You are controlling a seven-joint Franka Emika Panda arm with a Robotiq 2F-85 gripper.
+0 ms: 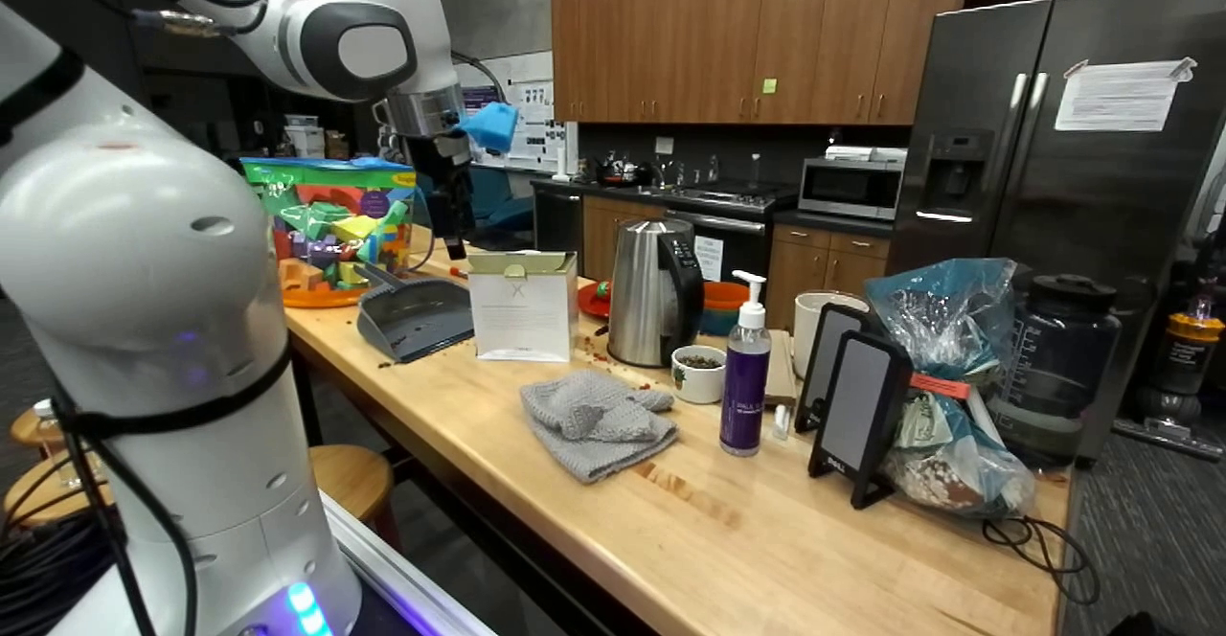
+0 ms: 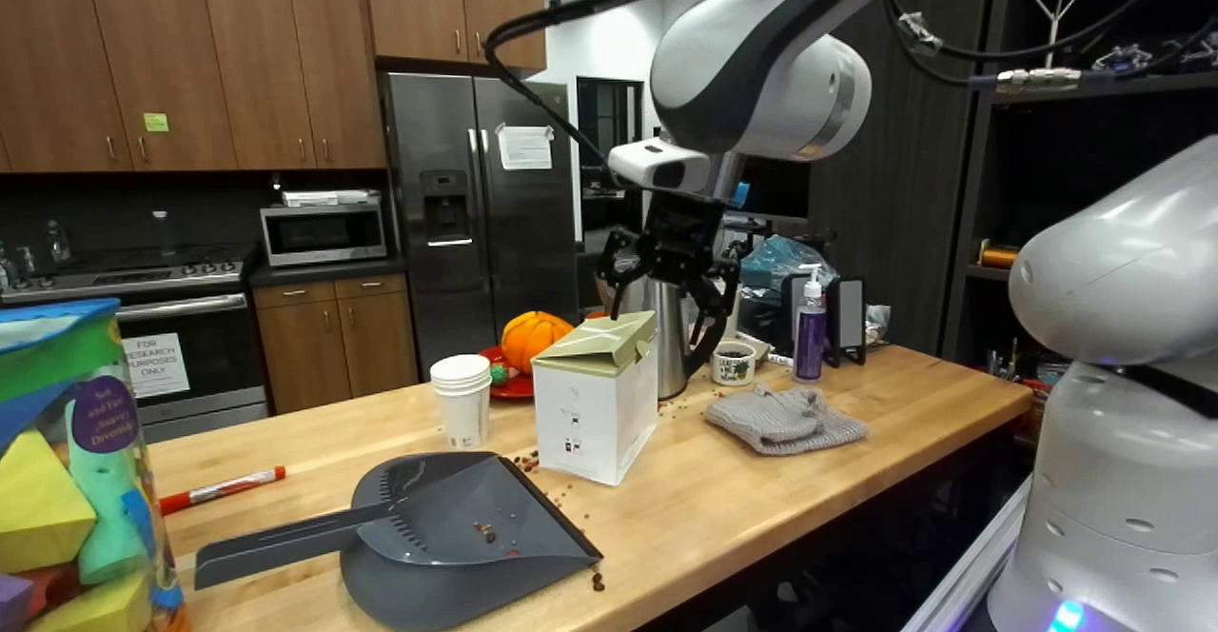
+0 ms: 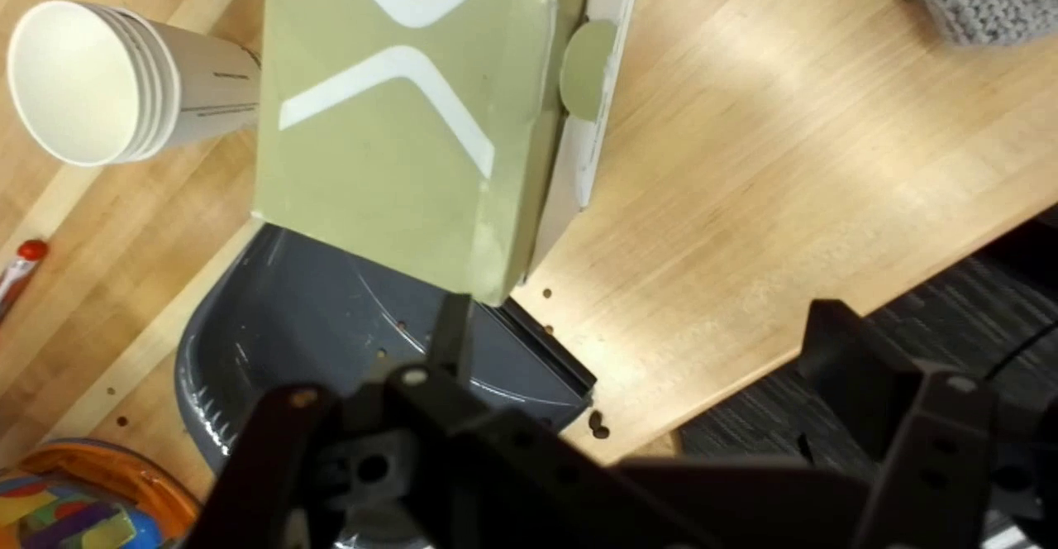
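My gripper (image 2: 657,335) is open, its fingers wide apart and nothing held between them. In an exterior view the gripper (image 1: 456,249) hangs beside the upper edge of a white box (image 1: 524,310) with a green lid. That box (image 3: 388,136) fills the upper middle of the wrist view, its lid slightly raised along one side. Below the fingers of the gripper (image 3: 638,313), in the same view, lie a grey dustpan (image 3: 322,317) and bare tabletop. Dark crumbs and beans are scattered on and around the dustpan (image 2: 466,537). Whether a finger touches the box I cannot tell.
Stacked paper cups (image 2: 462,404), a steel kettle (image 1: 637,291) and a grey knitted cloth (image 1: 599,420) stand or lie near the box. A bag of blocks (image 1: 335,234), a red marker (image 2: 224,489) and a purple pump bottle (image 1: 745,382) are further off. The wooden table's edge (image 2: 723,537) runs nearby.
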